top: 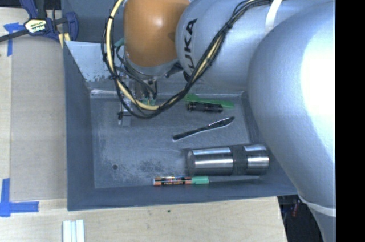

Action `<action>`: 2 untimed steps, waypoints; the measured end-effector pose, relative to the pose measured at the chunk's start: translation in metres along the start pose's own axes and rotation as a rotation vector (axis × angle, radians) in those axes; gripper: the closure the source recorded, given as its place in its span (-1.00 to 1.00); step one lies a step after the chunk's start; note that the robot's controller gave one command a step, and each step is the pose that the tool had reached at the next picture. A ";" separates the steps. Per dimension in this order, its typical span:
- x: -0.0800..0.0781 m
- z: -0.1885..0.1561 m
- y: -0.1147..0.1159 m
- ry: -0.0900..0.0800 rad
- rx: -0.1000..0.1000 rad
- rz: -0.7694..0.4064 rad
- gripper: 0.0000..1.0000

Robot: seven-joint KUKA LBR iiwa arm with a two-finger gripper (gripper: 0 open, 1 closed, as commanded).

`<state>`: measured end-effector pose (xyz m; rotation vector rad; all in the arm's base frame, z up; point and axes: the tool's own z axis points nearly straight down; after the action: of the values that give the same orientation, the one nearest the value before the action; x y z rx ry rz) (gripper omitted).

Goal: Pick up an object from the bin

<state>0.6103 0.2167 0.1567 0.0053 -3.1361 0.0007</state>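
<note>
1. Arm position. The arm enters from the right of the camera view and passes over the right half of the grey metal bin. The orange dome-shaped wrist cover sits above the bin's far left part, with yellow and black cables looped below it.

2. Gripper. The gripper hangs beneath the cover, close to the far wall and over bare bin floor. The cover and cables screen it from the camera, so it cannot be told whether it is open or closed. No thing is seen held in it.

3. Bin contents. All items lie flat and apart, which leaves room to approach each one from above.
   - Green and black pen-like stick: near the far wall, nearest the gripper, on its right.
   - Dark slender blade-shaped tool: lying slantwise just in front of the stick.
   - Polished steel cylinder: on its side, towards the near right.
   - Thin multicoloured rod with a green end: along the foot of the near wall.

4. Assessment. No item is lifted yet. The likeliest candidate is the pen-like stick, but its place against the wall limits clearance.
</note>
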 end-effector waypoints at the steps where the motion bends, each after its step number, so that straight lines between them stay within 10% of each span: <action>1: -0.002 -0.006 -0.001 -0.008 -0.002 0.004 -1.00; 2: -0.016 0.087 -0.029 -0.004 -0.001 0.073 -1.00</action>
<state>0.6257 0.1877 0.0693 -0.1094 -3.1383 0.0001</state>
